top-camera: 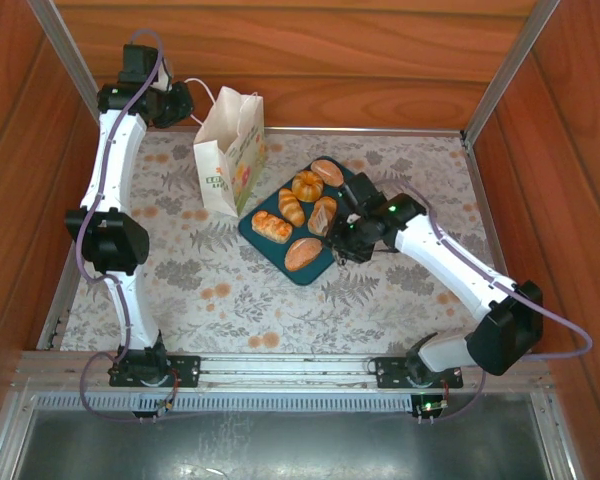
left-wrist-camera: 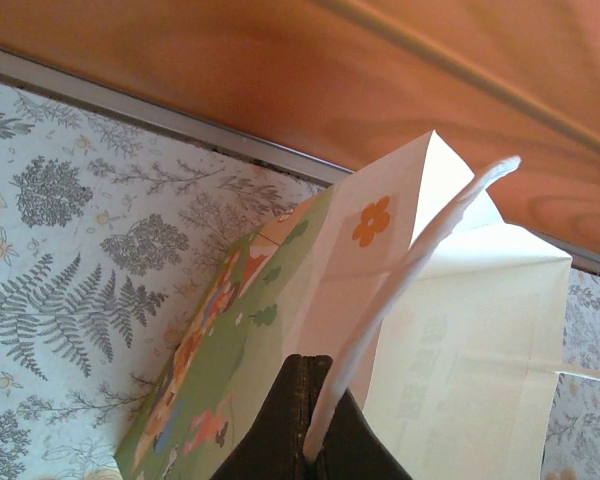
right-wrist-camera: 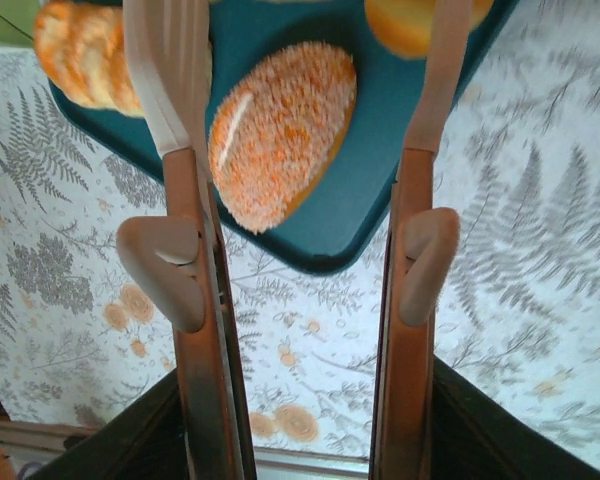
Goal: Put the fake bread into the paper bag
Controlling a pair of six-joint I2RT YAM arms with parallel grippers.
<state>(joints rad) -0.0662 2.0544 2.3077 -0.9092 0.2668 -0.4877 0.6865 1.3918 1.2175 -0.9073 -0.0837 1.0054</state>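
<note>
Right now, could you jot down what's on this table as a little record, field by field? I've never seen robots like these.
table: flower-and-fern patterned covering
paper bag: upright, back left of the tray
left gripper: shut on the bag's white cord handle
tray: dark teal, six pieces of fake bread on it
right gripper: part open on tongs, their tips either side of the crumbed loaf at the tray's near corner
bread in bag: cannot tell
</note>
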